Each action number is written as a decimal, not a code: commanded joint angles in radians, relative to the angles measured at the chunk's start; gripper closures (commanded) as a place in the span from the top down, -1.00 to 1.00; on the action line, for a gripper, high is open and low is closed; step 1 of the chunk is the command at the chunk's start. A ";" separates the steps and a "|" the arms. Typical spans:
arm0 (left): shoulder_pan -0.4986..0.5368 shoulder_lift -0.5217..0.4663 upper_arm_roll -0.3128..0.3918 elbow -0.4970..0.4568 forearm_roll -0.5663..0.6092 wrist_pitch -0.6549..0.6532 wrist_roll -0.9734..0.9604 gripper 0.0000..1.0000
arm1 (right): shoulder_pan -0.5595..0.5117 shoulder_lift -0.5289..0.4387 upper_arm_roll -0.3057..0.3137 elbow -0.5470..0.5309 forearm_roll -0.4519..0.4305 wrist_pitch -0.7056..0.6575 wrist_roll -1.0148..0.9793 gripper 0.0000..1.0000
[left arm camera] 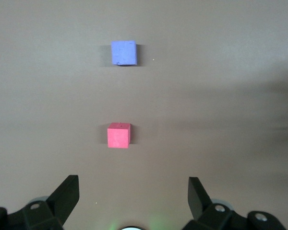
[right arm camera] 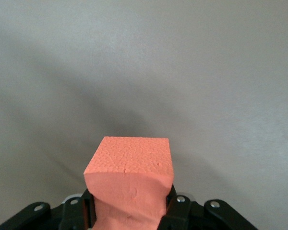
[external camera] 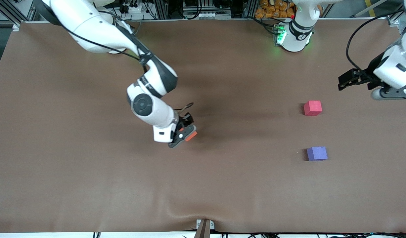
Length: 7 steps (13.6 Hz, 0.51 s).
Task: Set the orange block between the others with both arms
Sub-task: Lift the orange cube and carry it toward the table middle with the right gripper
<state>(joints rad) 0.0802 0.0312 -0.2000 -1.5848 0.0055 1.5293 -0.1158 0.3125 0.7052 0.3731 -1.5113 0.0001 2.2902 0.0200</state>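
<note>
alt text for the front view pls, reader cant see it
The right gripper holds the orange block over the middle of the brown table. Toward the left arm's end sit a pinkish-red cube and, nearer the camera, a purple cube; the left gripper waits open.

— What do my arms look like from here?

— I see two white jointed arms, the right arm (external camera: 146, 99) and the left arm (external camera: 393, 66), with black joint bands and black cables along them. Each end effector is black with small silver screws, and the left arm's base (external camera: 293, 34) glows green.
</note>
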 commanded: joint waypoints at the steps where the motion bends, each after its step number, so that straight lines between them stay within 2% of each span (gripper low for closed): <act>1: -0.010 0.033 -0.018 -0.003 0.005 0.017 -0.016 1.00 | 0.152 0.086 -0.100 0.140 0.000 -0.008 0.208 -1.00; 5: -0.075 0.067 -0.018 0.002 0.011 0.058 -0.059 1.00 | 0.264 0.138 -0.128 0.201 -0.003 -0.011 0.505 -1.00; 7: -0.112 0.084 -0.018 0.002 0.019 0.071 -0.111 1.00 | 0.328 0.154 -0.167 0.206 -0.003 -0.011 0.703 -1.00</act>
<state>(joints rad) -0.0004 0.1071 -0.2168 -1.5873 0.0055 1.5873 -0.1768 0.5818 0.8215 0.2497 -1.3585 -0.0002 2.2932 0.5644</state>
